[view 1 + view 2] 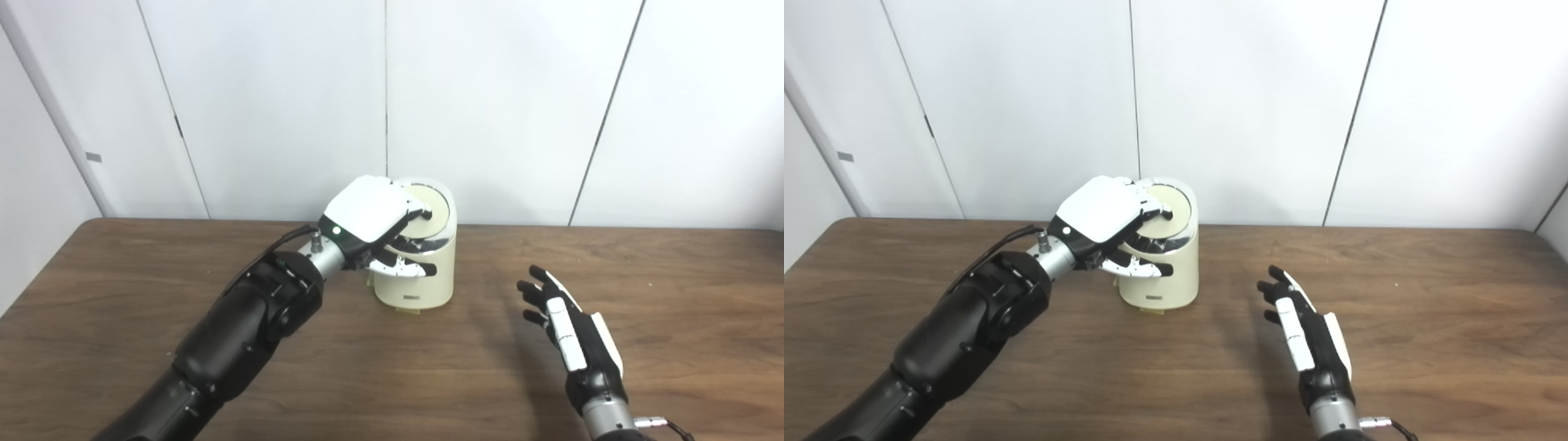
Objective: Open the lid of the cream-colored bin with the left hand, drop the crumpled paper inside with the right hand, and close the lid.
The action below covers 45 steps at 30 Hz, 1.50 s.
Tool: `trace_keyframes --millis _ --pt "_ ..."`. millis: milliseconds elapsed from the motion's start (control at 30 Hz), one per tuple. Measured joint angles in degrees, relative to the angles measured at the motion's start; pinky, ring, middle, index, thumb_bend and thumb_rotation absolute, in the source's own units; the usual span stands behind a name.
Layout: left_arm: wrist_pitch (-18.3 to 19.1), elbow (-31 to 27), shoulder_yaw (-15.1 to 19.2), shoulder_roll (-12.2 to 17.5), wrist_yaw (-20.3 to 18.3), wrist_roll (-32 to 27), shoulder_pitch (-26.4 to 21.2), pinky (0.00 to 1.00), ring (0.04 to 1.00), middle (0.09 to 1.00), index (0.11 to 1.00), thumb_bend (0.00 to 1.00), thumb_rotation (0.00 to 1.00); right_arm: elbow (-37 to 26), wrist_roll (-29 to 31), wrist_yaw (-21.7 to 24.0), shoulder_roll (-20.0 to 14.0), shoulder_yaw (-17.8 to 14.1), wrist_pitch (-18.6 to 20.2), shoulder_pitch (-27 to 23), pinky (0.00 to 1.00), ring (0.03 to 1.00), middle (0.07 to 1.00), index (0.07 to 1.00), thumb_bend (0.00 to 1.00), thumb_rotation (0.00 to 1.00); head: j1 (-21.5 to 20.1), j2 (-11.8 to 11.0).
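The cream-colored bin [416, 278] stands at the back middle of the wooden table. Its round lid [433, 211] is tilted toward me, with a shiny rim [429, 246] showing beneath it. My left hand [370, 220] lies over the lid's left side, fingers curled onto the lid and the thumb [404, 268] against the bin's front wall. My right hand [566, 324] hovers low over the table to the right of the bin, open, palm turned left and nothing in it. No crumpled paper shows in either view; the bin's inside is hidden.
White wall panels [490, 110] rise straight behind the table's far edge, close behind the bin. Bare wooden tabletop [429, 367] spreads between the two arms. A small yellowish tab [1151, 310] pokes out under the bin's base.
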Motion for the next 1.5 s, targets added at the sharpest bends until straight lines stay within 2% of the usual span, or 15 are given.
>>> trace_keyframes --millis 133,333,400,533,633,867,1000,1133,1233,1333,1433,1500 --pt "0.06 -0.04 -0.18 0.16 -0.16 0.09 0.02 0.89 0.828 0.775 0.837 0.6 0.68 -0.01 0.07 -0.01 0.03 -0.08 0.06 -0.09 0.82 0.873 0.831 0.893 0.59 0.98 0.09 -0.09" --pt "-0.08 -0.68 0.55 0.33 -0.05 -0.81 0.57 0.86 0.817 0.767 0.818 0.58 0.62 -0.01 0.23 -0.01 0.03 -0.16 0.07 -0.33 0.82 0.88 0.833 0.895 0.6 0.98 0.0 -0.35" --pt "-1.03 -0.76 1.34 0.51 1.18 -1.96 1.25 0.84 0.795 0.755 0.8 0.56 0.59 -0.01 0.53 0.0 0.05 -0.3 0.07 -0.35 0.83 0.887 0.836 0.897 0.6 0.98 -0.26 -0.26" --pt "-5.26 -0.75 3.74 0.99 7.45 -4.78 4.52 0.77 0.8 0.782 0.796 0.54 0.57 -0.01 0.61 -0.06 0.05 -0.56 0.08 -0.35 0.82 0.883 0.835 0.891 0.61 0.98 -0.26 -0.26" --pt "-7.33 -0.83 4.95 1.01 10.58 -5.18 6.85 0.77 0.815 0.802 0.821 0.52 0.56 -0.02 0.59 -0.07 0.04 -0.61 0.09 -0.35 0.82 0.881 0.835 0.889 0.61 0.99 -0.52 -0.52" --pt "-8.74 -2.49 10.25 1.03 12.14 -7.32 9.71 0.68 0.835 0.845 0.851 0.49 0.55 -0.02 0.72 -0.02 0.03 -0.75 0.12 -0.35 0.83 0.883 0.839 0.888 0.61 0.98 -0.53 -0.62" --pt "-8.5 -6.51 14.72 1.03 12.92 -10.85 12.11 0.69 0.825 0.846 0.848 0.5 0.52 -0.02 1.16 -0.01 0.0 -1.2 0.13 -0.34 0.83 0.887 0.84 0.886 0.61 0.97 -0.44 -0.7" --pt "-5.82 -9.09 19.14 0.25 12.72 -15.68 15.73 0.69 0.831 0.849 0.849 0.51 0.47 0.0 1.87 0.11 -0.03 -1.57 0.12 -0.34 0.84 0.898 0.847 0.891 0.6 0.97 -0.26 -0.7" --pt "-2.41 -11.83 24.14 -1.92 12.61 -23.39 21.05 0.77 0.859 0.863 0.861 0.5 0.45 0.02 2.61 0.24 -0.23 -1.99 0.06 -0.3 0.85 0.905 0.854 0.893 0.61 0.96 -0.09 -0.79" --pt "1.49 -15.14 27.69 -4.88 11.46 -31.65 26.64 0.82 0.875 0.881 0.873 0.49 0.51 0.03 3.49 0.27 -0.51 -2.75 0.05 -0.25 0.86 0.913 0.86 0.896 0.61 0.95 0.17 -0.7" --pt "4.88 -18.31 30.13 -6.82 10.29 -39.64 31.6 0.82 0.855 0.859 0.884 0.51 0.61 0.05 3.98 0.45 -0.71 -2.98 0.02 -0.27 0.86 0.912 0.863 0.896 0.61 0.95 0.26 -0.7" --pt "7.35 -20.65 32.04 -8.08 10.16 -43.66 34.6 0.82 0.85 0.853 0.883 0.51 0.65 0.05 4.23 0.63 -0.77 -3.06 0.02 -0.14 0.85 0.906 0.861 0.894 0.61 0.95 0.35 -0.7"
